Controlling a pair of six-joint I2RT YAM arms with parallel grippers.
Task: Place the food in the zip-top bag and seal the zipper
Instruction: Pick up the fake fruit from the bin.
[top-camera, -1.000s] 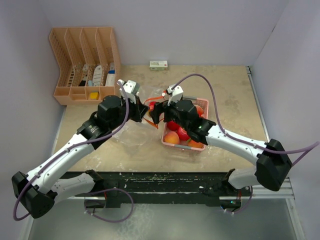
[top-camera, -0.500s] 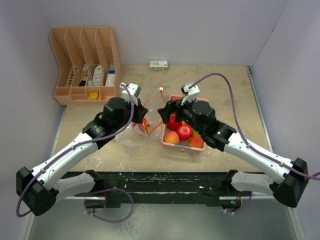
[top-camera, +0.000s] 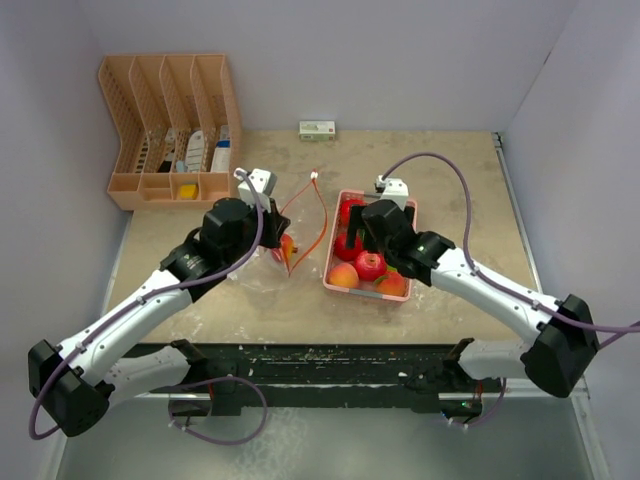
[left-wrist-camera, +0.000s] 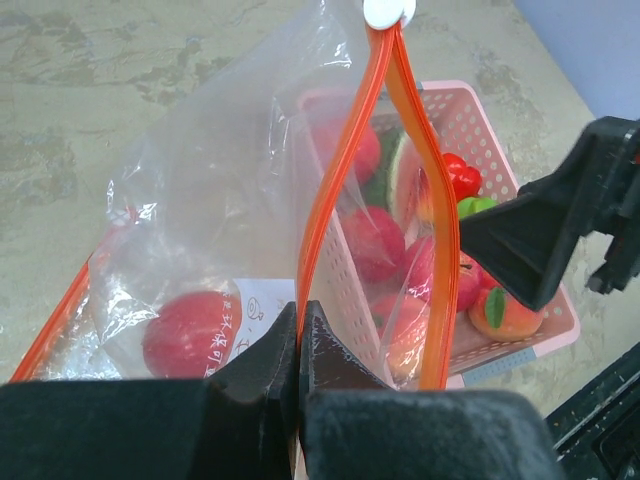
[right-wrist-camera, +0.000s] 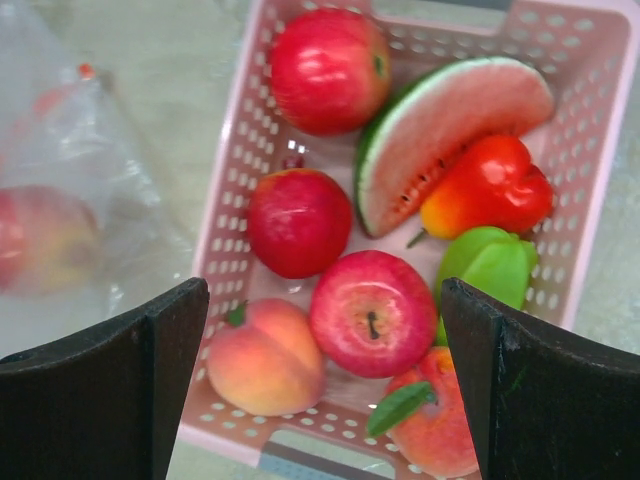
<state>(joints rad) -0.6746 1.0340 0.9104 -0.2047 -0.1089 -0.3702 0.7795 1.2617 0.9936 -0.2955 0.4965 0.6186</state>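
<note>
The clear zip-top bag (left-wrist-camera: 220, 210) with an orange zipper (top-camera: 321, 215) stands open left of the pink basket (top-camera: 408, 209). One red fruit (left-wrist-camera: 185, 333) lies inside the bag. My left gripper (left-wrist-camera: 298, 335) is shut on the bag's zipper rim and holds the mouth up. My right gripper (right-wrist-camera: 325, 375) is open and empty above the basket (right-wrist-camera: 592, 120). Below it lie red apples (right-wrist-camera: 372, 312), an orange peach (right-wrist-camera: 264, 357), a watermelon slice (right-wrist-camera: 440, 130), a red-orange piece (right-wrist-camera: 490, 190) and a green piece (right-wrist-camera: 490, 265).
An orange desk organiser (top-camera: 170, 130) stands at the back left. A small white box (top-camera: 317, 130) lies at the back wall. Walls close in the table on three sides.
My right gripper has drawn back from the bag's mouth to the right and now hangs over the basket. The bag's zipper stands wider. My left gripper keeps its hold.
</note>
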